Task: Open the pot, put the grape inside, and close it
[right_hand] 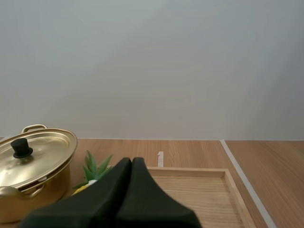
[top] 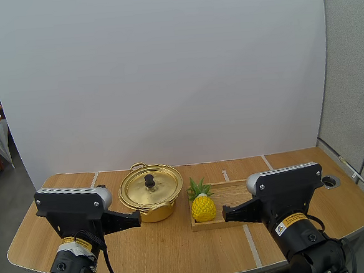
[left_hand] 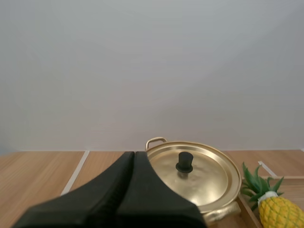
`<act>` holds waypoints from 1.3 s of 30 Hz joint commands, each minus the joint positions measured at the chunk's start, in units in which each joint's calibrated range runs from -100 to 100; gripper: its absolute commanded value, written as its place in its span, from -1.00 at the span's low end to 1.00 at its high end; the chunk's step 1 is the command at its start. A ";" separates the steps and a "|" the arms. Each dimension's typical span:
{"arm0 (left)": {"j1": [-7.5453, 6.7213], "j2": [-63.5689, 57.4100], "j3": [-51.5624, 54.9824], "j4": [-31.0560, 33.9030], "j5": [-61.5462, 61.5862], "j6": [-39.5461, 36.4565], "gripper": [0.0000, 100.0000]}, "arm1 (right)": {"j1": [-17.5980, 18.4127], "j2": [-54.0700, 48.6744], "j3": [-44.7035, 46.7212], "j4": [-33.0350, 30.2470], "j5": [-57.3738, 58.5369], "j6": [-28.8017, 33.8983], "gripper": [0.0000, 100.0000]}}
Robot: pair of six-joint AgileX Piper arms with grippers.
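A gold pot (top: 151, 193) with its lid on and a black knob (top: 150, 180) stands on the table at centre-left. A yellow toy pineapple (top: 202, 204) with green leaves sits at the left end of a wooden tray (top: 236, 192). My left gripper (top: 138, 218) is shut, hovering just left of the pot's front. My right gripper (top: 225, 215) is shut, close to the right of the pineapple. The left wrist view has the pot's lid (left_hand: 194, 171) and the pineapple (left_hand: 278, 211) beyond the gripper (left_hand: 134, 154). The right wrist view has the pot (right_hand: 33, 166), pineapple leaves (right_hand: 95, 168) and tray (right_hand: 194, 190) beyond the gripper (right_hand: 131, 160).
The wooden table (top: 177, 249) has pale tape lines (top: 248, 238) across it. A round hole (top: 330, 180) sits near the table's right edge. A white backdrop stands behind the table.
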 commanded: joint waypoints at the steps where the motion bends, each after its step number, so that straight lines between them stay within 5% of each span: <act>1: 0.10 -0.22 0.19 0.59 8.30 0.22 -1.00 | -0.24 -0.42 0.00 -0.64 5.73 0.07 -1.00; 7: 0.48 -0.22 0.19 0.59 16.18 0.12 -1.00 | -0.24 -0.42 0.00 -0.39 20.85 0.07 -1.00; 39: 0.46 -0.22 0.19 0.59 15.25 0.02 -1.00 | -0.24 -0.42 0.00 -0.36 20.72 0.07 -1.00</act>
